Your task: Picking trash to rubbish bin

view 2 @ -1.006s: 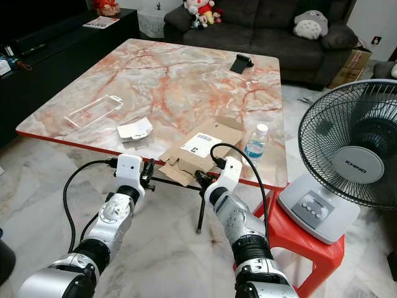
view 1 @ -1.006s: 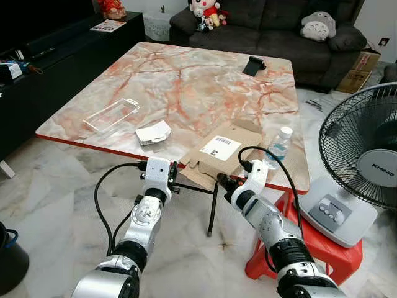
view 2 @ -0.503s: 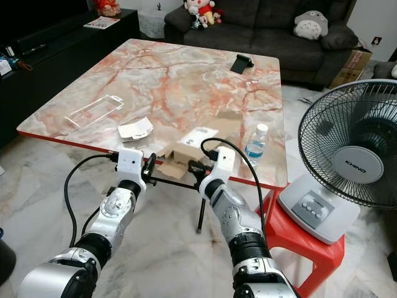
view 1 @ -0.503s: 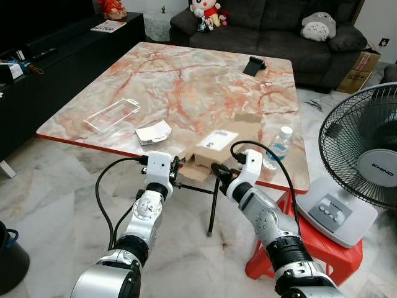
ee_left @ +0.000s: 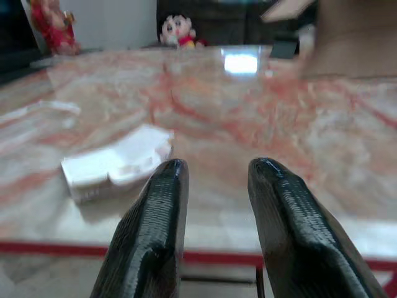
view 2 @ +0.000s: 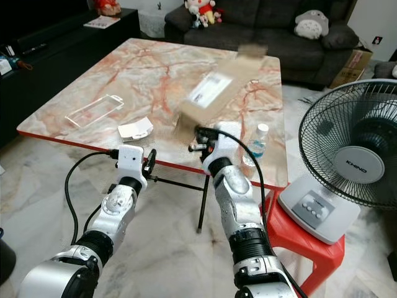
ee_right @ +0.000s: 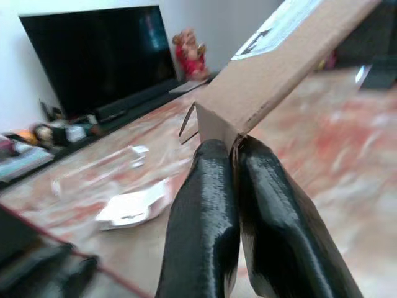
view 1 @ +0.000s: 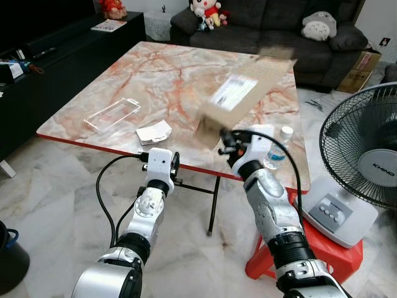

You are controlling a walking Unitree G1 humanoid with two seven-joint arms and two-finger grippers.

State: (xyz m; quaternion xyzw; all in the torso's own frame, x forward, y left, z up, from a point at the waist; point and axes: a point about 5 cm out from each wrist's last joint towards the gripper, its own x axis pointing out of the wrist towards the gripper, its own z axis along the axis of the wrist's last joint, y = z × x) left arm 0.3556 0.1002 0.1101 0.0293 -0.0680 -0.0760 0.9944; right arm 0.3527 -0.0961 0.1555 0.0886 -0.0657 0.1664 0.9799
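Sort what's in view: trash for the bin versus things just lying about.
Job:
cardboard box, held up by right gripper
white crumpled packet
clear plastic tray

Likely lying about:
water bottle
fan
red stool

My two head cameras looked forward and down from above my arms, both taking in the whole tabletop (view 1: pixel 155 74), the sofa (view 1: pixel 273 25) beyond it and the fan (view 2: pixel 353 149) on my right. My left wrist camera sat low and close at the tabletop's near edge. My right wrist camera looked across it toward the television (ee_right: pixel 99 56).
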